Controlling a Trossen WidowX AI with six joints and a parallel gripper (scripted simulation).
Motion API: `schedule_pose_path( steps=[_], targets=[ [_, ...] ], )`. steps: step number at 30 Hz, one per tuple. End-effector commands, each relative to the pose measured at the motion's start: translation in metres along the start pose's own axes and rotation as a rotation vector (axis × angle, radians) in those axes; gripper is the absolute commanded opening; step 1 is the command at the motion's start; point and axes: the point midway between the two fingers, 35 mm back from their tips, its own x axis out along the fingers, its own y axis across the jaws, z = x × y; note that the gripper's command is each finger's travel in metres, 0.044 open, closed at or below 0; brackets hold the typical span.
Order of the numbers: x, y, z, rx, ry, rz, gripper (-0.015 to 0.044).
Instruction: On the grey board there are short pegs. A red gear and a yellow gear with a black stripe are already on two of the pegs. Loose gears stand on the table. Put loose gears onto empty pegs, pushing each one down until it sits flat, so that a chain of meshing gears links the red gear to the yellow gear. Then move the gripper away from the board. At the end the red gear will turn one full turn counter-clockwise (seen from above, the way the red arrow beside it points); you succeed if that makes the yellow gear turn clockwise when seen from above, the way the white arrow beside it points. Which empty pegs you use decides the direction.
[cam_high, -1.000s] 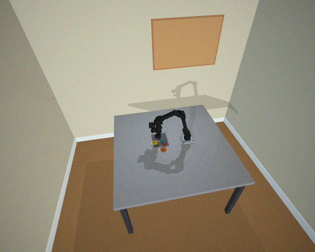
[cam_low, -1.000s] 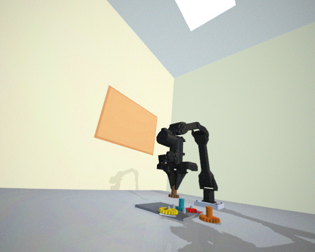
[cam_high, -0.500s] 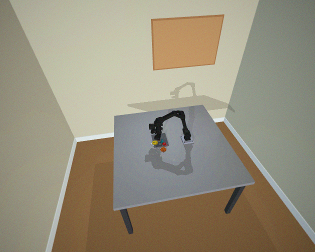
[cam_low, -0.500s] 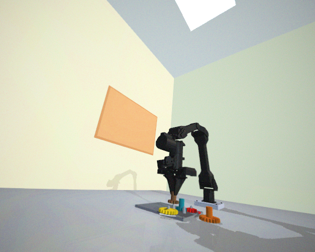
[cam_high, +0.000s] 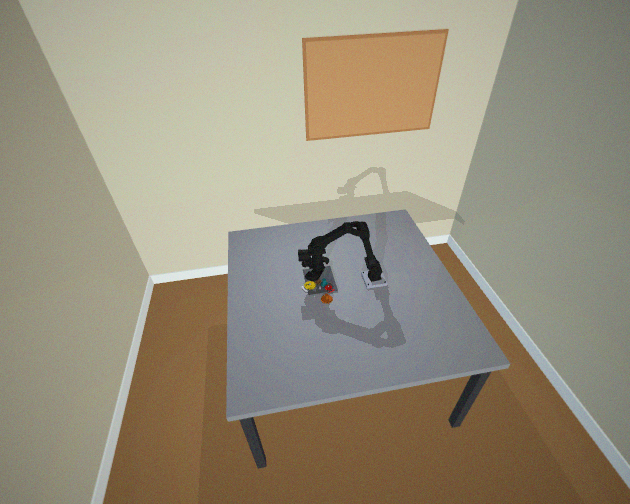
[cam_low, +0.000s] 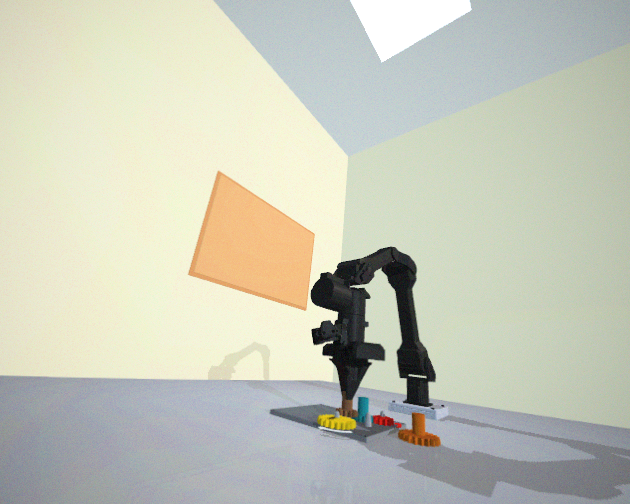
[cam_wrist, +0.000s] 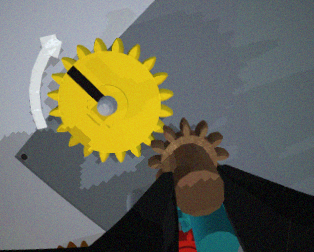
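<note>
My gripper (cam_high: 313, 276) (cam_low: 347, 395) (cam_wrist: 195, 178) is shut on the stem of the brown gear (cam_low: 347, 405) (cam_wrist: 200, 195). The brown gear is level, low at the grey board (cam_high: 329, 276) (cam_low: 294, 412) (cam_wrist: 270, 100); its teeth are beside those of the yellow gear (cam_high: 310, 285) (cam_low: 328, 422) (cam_wrist: 135, 75). Whether it sits fully flat is unclear. The teal gear (cam_high: 323, 283) (cam_low: 363, 407) (cam_wrist: 217, 241) stands on the board between the brown gear and the red gear (cam_high: 328, 288) (cam_low: 383, 420) (cam_wrist: 187, 242). A bare grey peg (cam_low: 368, 420) stands near the yellow gear. The orange gear (cam_high: 326, 299) (cam_low: 418, 438) stands on the table.
The white arrow (cam_wrist: 35, 95) curves beside the yellow gear. The arm's white base plate (cam_high: 375, 283) (cam_low: 443, 411) is fixed on the table beyond the board. The orange gear is just off the board's edge, near the red gear. The arm's shadow falls across the table.
</note>
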Motion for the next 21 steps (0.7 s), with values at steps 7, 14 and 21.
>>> schedule_pose_path(
  steps=[7,14,21],
  targets=[
    [0.0011,0.0006,-0.0001,-0.159,0.001,-0.002,0.0000],
    [0.0014,0.0001,-0.0006,-0.358,0.001,-0.002,0.0000],
    [0.0019,0.0000,0.0004,-0.442,0.001,-0.002,0.0000]
  ],
)
